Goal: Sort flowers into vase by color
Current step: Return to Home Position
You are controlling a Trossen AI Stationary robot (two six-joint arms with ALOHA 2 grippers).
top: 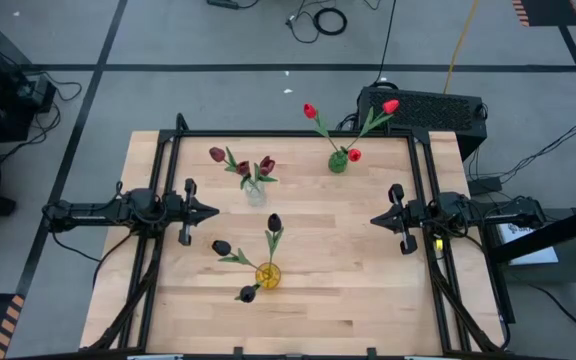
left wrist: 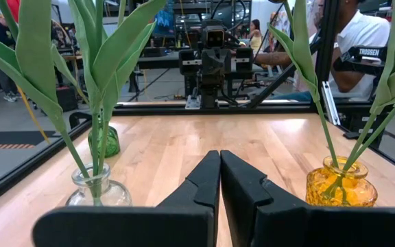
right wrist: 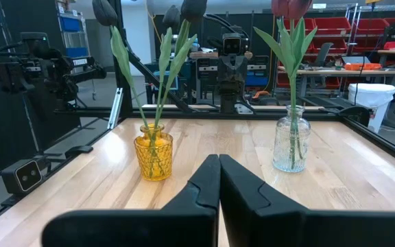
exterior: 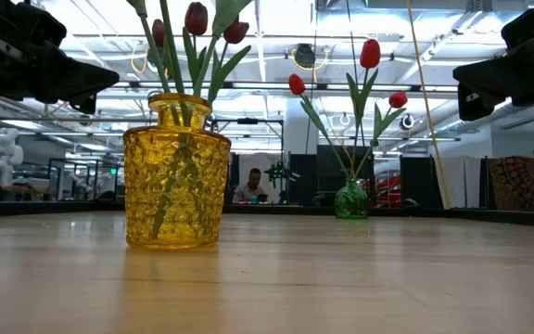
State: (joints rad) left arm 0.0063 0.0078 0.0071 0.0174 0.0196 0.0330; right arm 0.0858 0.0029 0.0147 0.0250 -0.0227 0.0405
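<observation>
Three vases stand on the wooden table, each holding tulips by their stems. A green vase (top: 337,162) at the far right holds three bright red flowers (top: 310,110). A clear glass vase (top: 255,192) at the far middle holds three dark maroon flowers (top: 217,154). A yellow glass vase (top: 267,273) near the front holds three near-black flowers (top: 222,246). My left gripper (top: 214,211) is shut and level at the table's left. My right gripper (top: 374,218) is shut and level at the right. Both stand apart from the vases.
A dark frame (top: 298,135) runs around the table's edges. A black box (top: 423,108) sits behind the far right corner. Bare wood lies between the two grippers and along the front edge. People sit in the room beyond the table (exterior: 249,188).
</observation>
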